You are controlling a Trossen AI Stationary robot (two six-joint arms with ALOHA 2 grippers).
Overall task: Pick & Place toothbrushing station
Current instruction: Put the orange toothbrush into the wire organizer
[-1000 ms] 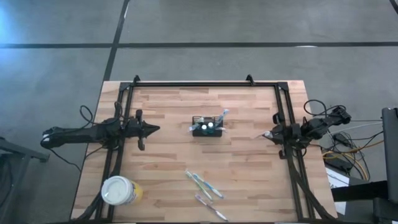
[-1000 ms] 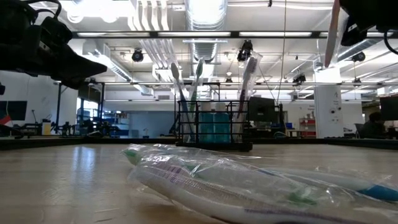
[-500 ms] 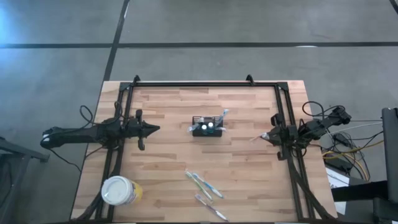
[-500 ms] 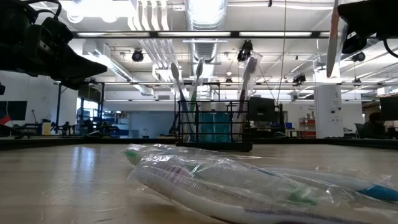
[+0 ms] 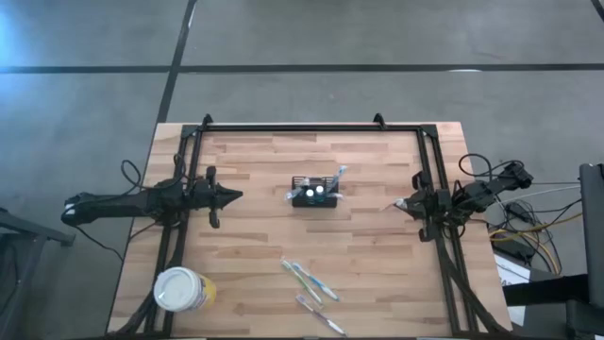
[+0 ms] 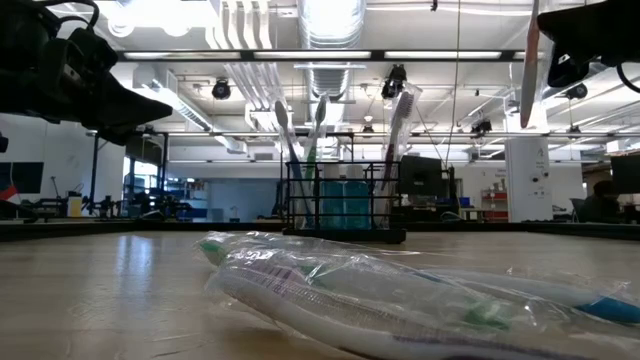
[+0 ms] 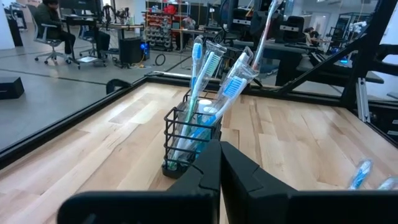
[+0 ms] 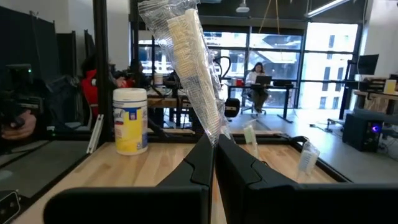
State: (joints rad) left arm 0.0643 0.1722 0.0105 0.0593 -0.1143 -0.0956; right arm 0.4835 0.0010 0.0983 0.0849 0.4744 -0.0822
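The toothbrushing station (image 5: pixel 314 194) is a small black slatted holder that stands on the middle of the table with several toothbrushes upright in it; it also shows in the low view (image 6: pixel 345 205) and the left wrist view (image 7: pixel 189 140). My right gripper (image 5: pixel 404 204) is near the table's right edge, shut on a plastic-wrapped toothbrush (image 8: pixel 186 56), well right of the holder. My left gripper (image 5: pixel 233 196) is shut and empty, left of the holder, pointing at it. My right gripper pinches the wrapped toothbrush between its two fingers near one end (image 8: pixel 212 135), coming from the table's right side. The rest of the brush sticks out past the fingertips, handle end (image 8: pixel 177 28) away from them. It is lifted clear of the table and stands nearly upright in the low view (image 6: pixel 528 60).
Several wrapped toothbrushes (image 5: pixel 310 281) lie on the table near its front edge and fill the low view's foreground (image 6: pixel 400 295). A round yellow cup with a white lid (image 5: pixel 179 290) stands at the front left. A black frame (image 5: pixel 311 127) runs round the table.
My right gripper has edged a little toward the table's left edge with the wrapped toothbrush, still shut on it and clear of the table.
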